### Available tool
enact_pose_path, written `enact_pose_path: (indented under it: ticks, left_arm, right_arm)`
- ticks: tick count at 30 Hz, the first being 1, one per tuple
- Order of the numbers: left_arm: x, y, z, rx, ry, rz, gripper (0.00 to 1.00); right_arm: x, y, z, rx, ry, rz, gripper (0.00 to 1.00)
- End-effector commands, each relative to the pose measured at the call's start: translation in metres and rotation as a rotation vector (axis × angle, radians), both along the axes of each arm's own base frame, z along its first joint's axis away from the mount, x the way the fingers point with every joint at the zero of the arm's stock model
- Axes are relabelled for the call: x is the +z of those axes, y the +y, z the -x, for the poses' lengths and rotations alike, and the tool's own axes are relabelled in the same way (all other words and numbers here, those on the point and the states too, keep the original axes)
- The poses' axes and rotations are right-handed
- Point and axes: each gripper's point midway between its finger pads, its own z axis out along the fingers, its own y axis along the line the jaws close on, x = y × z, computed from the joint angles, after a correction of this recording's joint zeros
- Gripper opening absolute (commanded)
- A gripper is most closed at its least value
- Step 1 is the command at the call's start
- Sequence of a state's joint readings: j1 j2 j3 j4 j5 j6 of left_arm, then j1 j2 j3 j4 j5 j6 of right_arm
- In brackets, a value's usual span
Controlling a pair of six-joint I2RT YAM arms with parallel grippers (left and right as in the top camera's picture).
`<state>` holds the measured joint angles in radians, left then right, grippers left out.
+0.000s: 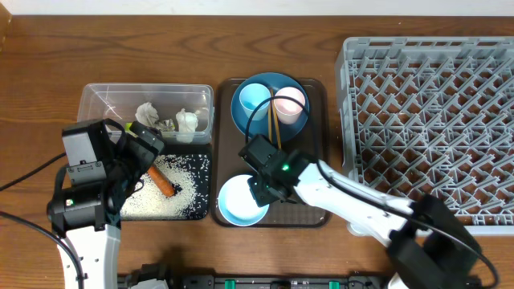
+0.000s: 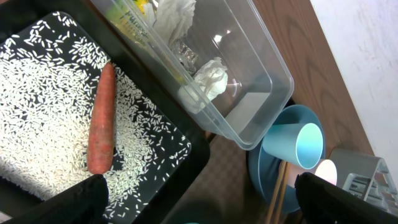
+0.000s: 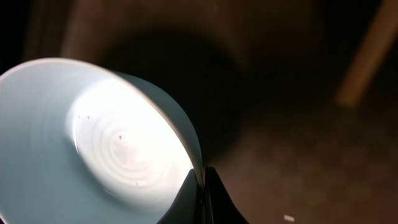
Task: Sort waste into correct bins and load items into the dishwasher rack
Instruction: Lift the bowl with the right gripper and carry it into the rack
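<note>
The left gripper (image 1: 143, 147) is hanging released over the black tray (image 1: 201, 211), where the carrot (image 1: 163, 182) is lying among rice (image 1: 148, 202). The right gripper (image 1: 259, 191) is pinching the white bowl (image 1: 235, 205) by its rim on the brown serving tray (image 1: 313, 135). The bowl is likely rigid, smooth and breakable, so a thin-rim hold is risking slip. Chopsticks (image 1: 275, 130) and 2 cups are standing behind, and the dishwasher rack (image 1: 346, 96) is waiting right.

White rice grains (image 1: 189, 172) are speckling the black tray (image 1: 205, 210) around an orange carrot (image 1: 163, 183) — the clear tub (image 1: 108, 100) at its twelve o'clock is showing white napkins (image 1: 186, 120). At the white bowl (image 1: 239, 201)'s twelve o'clock, a light-blue cup (image 1: 255, 99) and a pinkish-white cup (image 1: 289, 104) are standing out against a dark-blue plate (image 1: 241, 116).
</note>
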<state>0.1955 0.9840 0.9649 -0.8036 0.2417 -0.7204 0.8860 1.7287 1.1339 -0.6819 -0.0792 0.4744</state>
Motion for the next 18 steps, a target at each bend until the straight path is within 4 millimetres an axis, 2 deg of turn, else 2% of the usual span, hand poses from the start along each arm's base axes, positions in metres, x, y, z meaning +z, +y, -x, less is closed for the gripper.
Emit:
enact_pose_path:
  ticks: [1,6,9,13,18]
  left_arm:
    - [0.007,0.000,-0.003,-0.012,-0.019,-0.005,0.98]
    - [0.007,0.000,-0.003,-0.012,-0.019,-0.005,0.98]
    - [0.007,0.000,-0.003,-0.012,-0.019,-0.005,0.98]
    - [0.007,0.000,-0.003,-0.012,-0.019,-0.005,0.98]
    - [0.007,0.000,-0.003,-0.012,-0.019,-0.005,0.98]
  right_arm:
    - [0.042,0.009,0.006,0.030,-0.053,-0.102,0.01]
    - [0.086,0.006,0.006,0.040,-0.137,-0.188,0.01]
    - [0.108,-0.003,-0.001,0.010,-0.203,-0.214,0.01]
    - [0.130,-0.038,-0.025,-0.085,-0.342,-0.151,0.01]
    - [0.156,-0.075,-0.047,-0.117,-0.475,-0.102,0.01]
